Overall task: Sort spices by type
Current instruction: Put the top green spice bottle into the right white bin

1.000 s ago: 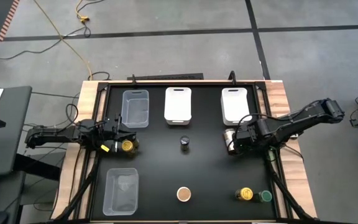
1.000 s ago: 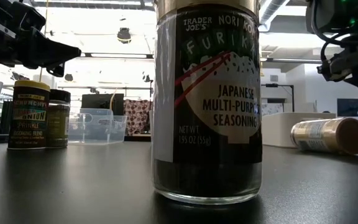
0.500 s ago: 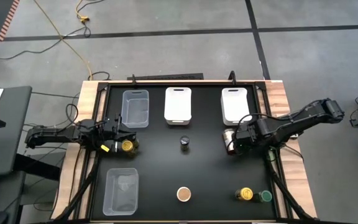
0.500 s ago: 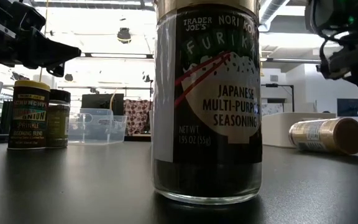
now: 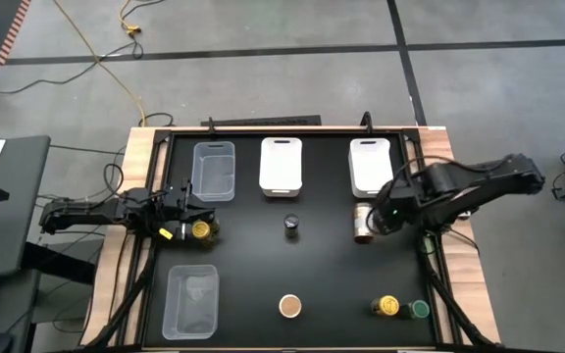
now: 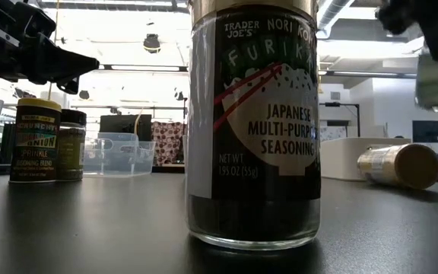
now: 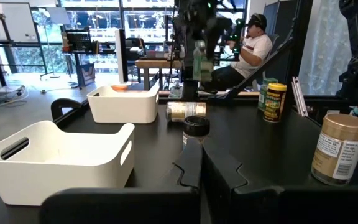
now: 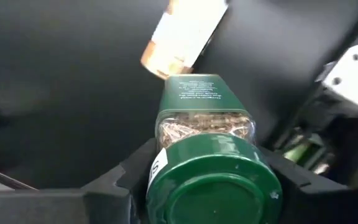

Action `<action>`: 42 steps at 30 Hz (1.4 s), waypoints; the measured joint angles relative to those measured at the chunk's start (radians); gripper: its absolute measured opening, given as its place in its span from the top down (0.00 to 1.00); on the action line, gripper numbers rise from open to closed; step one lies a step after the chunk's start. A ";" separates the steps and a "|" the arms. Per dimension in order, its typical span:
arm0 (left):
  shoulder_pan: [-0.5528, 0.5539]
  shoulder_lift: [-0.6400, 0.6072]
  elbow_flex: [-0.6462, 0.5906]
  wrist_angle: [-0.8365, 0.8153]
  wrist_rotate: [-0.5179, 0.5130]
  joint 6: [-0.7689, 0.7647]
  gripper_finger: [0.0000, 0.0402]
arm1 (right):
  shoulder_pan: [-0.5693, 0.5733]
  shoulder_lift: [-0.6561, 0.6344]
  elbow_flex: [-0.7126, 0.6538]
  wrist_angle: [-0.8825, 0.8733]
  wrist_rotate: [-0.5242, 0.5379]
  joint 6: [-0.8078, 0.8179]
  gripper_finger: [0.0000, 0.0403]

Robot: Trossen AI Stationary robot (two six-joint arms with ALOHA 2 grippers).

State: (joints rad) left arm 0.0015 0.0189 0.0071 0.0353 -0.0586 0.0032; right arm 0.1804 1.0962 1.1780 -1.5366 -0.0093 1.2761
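Spice jar with a green lid (image 8: 213, 180) sits clamped between the right gripper's (image 8: 211, 177) fingers, seen best in the right wrist view, above a tan-lidded jar lying on its side (image 5: 363, 223) near the bench's right edge. Left gripper (image 5: 199, 229) closed at the left edge.

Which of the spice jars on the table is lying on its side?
The tan-topped jar just below the right white bin lies on its side under the right gripper. The other jars on the table stand upright.
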 joint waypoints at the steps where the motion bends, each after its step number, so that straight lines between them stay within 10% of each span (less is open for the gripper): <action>1: 0.000 0.000 0.000 0.000 0.000 0.000 1.00 | -0.017 -0.002 0.028 -0.030 0.014 -0.018 0.45; 25: 0.000 0.000 0.000 0.000 0.000 0.000 1.00 | -1.067 0.158 0.112 0.103 -0.037 -1.442 0.44; 42: 0.000 0.000 0.000 0.000 0.000 0.000 1.00 | -0.954 0.397 0.112 0.285 0.065 -1.939 0.44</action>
State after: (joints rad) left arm 0.0013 0.0189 0.0071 0.0356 -0.0586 0.0033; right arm -0.7740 1.4929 1.2896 -1.2521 0.0559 -0.6628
